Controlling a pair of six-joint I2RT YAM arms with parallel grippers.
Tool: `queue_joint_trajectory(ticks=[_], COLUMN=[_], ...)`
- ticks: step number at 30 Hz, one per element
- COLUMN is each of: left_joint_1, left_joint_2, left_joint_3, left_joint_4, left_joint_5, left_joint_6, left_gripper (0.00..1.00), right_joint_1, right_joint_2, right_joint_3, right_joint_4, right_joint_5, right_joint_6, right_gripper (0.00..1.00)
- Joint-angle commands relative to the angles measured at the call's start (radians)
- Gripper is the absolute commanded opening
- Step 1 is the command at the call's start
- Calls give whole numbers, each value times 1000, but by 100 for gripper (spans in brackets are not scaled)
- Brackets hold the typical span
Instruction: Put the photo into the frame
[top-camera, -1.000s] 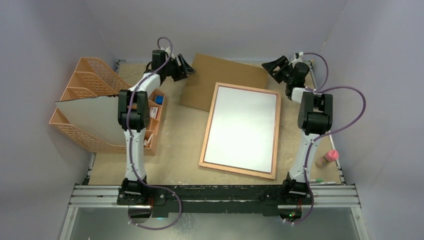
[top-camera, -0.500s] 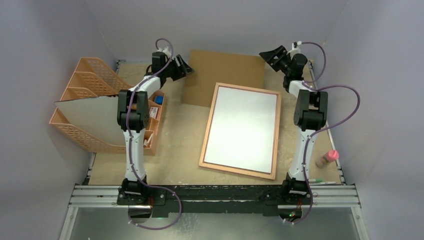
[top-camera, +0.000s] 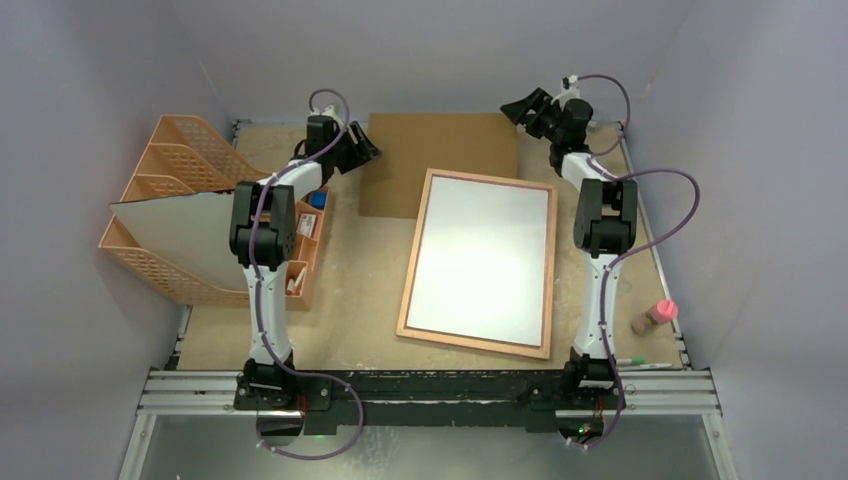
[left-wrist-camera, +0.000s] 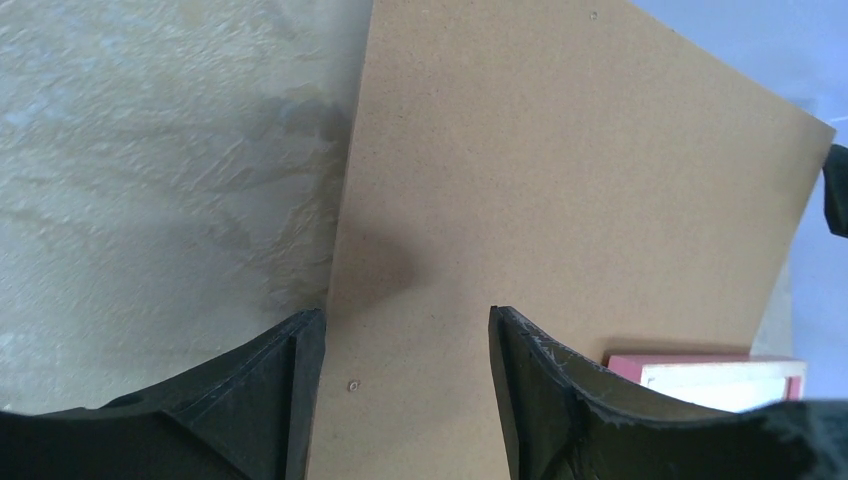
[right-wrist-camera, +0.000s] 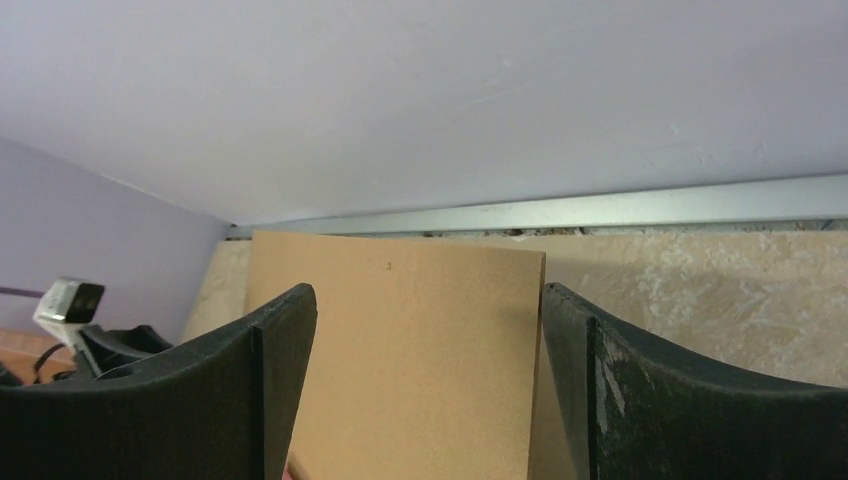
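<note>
The frame (top-camera: 478, 343) lies flat mid-table with its tan rim up; a pink corner of it shows in the left wrist view (left-wrist-camera: 625, 362). A plain white sheet (top-camera: 482, 255) fills it, which looks like the photo's white reverse; no sea picture shows. The brown backing board (top-camera: 440, 150) lies behind the frame, its near edge under the frame's top. My left gripper (top-camera: 358, 143) is open over the board's left edge (left-wrist-camera: 407, 315). My right gripper (top-camera: 515, 108) is open at the board's far right corner (right-wrist-camera: 428, 292). Neither holds anything.
Orange file trays (top-camera: 170, 160) stand at the left with a greyish-white sheet (top-camera: 180, 235) leaning on them. A small organiser box (top-camera: 310, 225) sits beside them. A pink-capped bottle (top-camera: 655, 317) and a pen (top-camera: 640, 364) lie at the near right. The back wall rail (right-wrist-camera: 600, 210) is close.
The backing board has turned from tilted to square with the back wall and slid leftwards. Both grippers moved leftwards with its corners, jaws open throughout.
</note>
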Motion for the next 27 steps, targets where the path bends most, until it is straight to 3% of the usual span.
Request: queue_joint_trajectory(ticks=[1, 9, 14, 22, 27], left_joint_1=[-46, -46, -46, -45, -46], left_joint_2=[-60, -53, -43, -46, -33], left_joint_3=[-28, 9, 37, 73, 105], left_joint_4=[-58, -165, -229, -328, -419], left_joint_5=[-79, -187, -247, -344, -326], left_joint_6=[18, 43, 49, 43, 3], left_gripper=[63, 67, 74, 82, 83], right_joint_1=[68, 68, 68, 69, 70], right_joint_2=[17, 53, 54, -43, -111], right_joint_3=[36, 84, 130, 2, -97], right_joint_4=[-42, -192, -394, -573, -636], right_joint_5=[-7, 111, 246, 463, 450], right_joint_6=[-29, -62, -118, -166, -179], right_gripper=[84, 88, 89, 88, 87])
